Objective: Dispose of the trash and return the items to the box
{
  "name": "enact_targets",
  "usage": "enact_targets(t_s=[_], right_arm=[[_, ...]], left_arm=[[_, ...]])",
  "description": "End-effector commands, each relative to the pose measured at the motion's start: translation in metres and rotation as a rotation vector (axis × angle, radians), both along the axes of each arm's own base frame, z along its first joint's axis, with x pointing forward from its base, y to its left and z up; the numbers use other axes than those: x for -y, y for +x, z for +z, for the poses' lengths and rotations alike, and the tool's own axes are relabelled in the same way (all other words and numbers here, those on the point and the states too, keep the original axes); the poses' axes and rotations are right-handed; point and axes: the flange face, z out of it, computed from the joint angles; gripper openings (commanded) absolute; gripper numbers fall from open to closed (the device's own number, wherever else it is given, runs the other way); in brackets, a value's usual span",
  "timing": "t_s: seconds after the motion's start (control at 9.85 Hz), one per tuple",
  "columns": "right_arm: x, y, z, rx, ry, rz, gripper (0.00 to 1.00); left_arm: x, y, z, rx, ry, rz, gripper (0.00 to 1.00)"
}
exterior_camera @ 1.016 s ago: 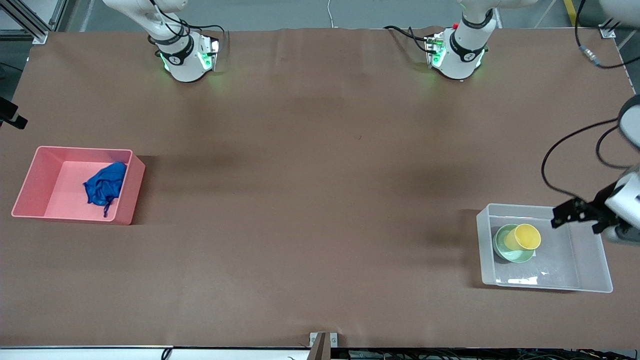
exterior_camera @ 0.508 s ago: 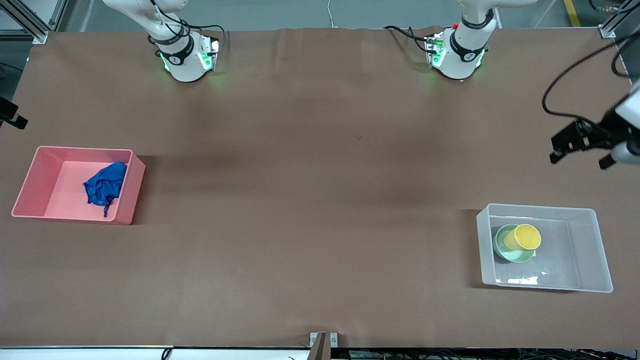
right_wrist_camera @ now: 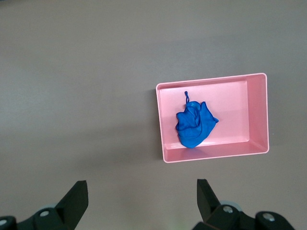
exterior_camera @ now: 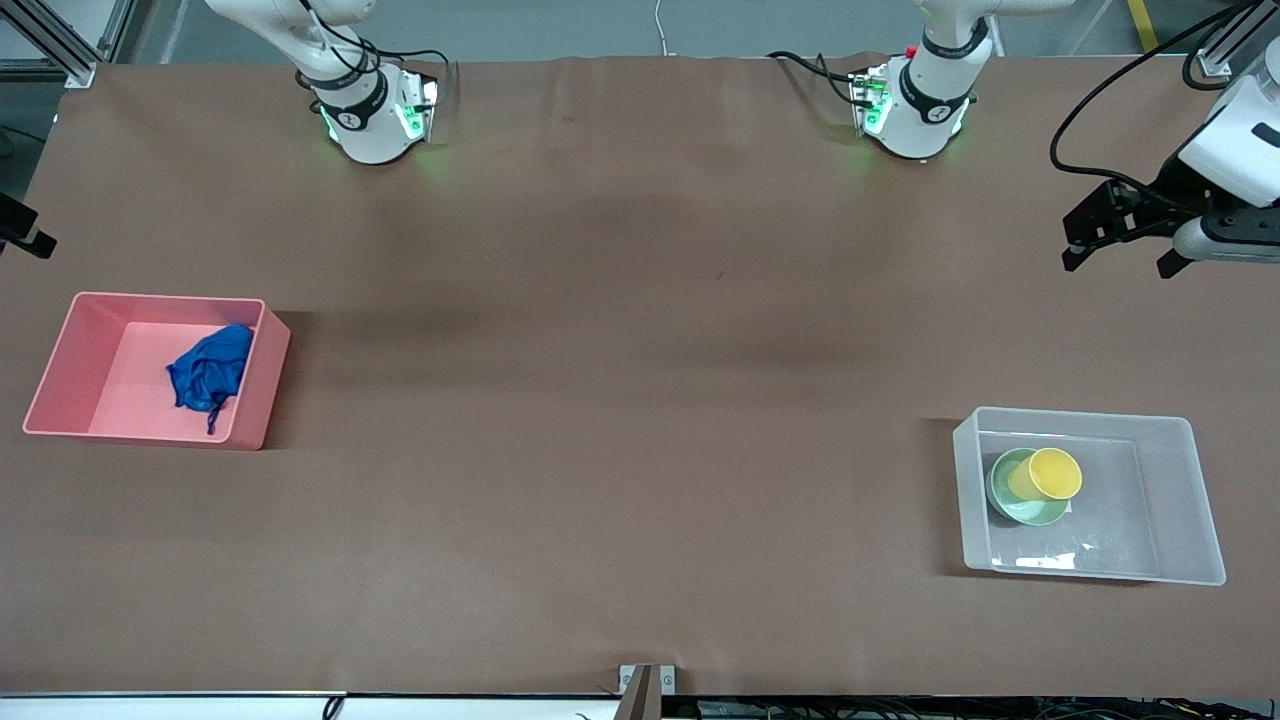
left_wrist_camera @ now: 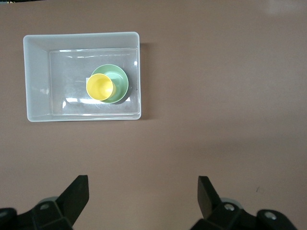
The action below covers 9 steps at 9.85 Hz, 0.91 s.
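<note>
Risen from over the box (exterior_camera: 1192,500), the left tool (exterior_camera: 1118,236) hangs open above bare table (exterior_camera: 640,400). Cup (exterior_camera: 1047,474) sits in bowl (exterior_camera: 1010,497) inside the box; blue cloth (exterior_camera: 208,374) lies in the pink bin (exterior_camera: 60,370). Right tool (right_wrist_camera: 142,203) spread open, high over the table.

A brown sheet covers the bench (exterior_camera: 640,400), faintly creased along the edge where the bases stand, with a small dark speck (exterior_camera: 717,272) near its middle. A pink bin (exterior_camera: 262,390), rectangular and open-topped, sits toward the right arm's end. A small metal bracket (exterior_camera: 647,680) is fixed at the middle of the bench edge nearest the front camera. An aluminium frame (exterior_camera: 60,40) stands off one corner.
</note>
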Motion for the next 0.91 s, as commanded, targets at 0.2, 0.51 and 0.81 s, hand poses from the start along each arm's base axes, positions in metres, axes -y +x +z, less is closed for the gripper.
enact_targets(t_s=[0.2, 0.51, 0.81], right_arm=[[0.0, -0.001, 0.004, -0.005, -0.015, -0.004, 1.0], [0.0, -0.001, 0.003, -0.007, -0.015, -0.004, 1.0], [0.0, -0.001, 0.003, -0.005, -0.015, -0.004, 1.0]], left_arm=[[0.002, 0.034, -0.026, -0.056, 0.015, 0.009, 1.0], [-0.003, 0.023, -0.033, -0.133, 0.012, 0.009, 1.0], [-0.004, 0.023, -0.031, -0.132, 0.012, 0.003, 1.0]])
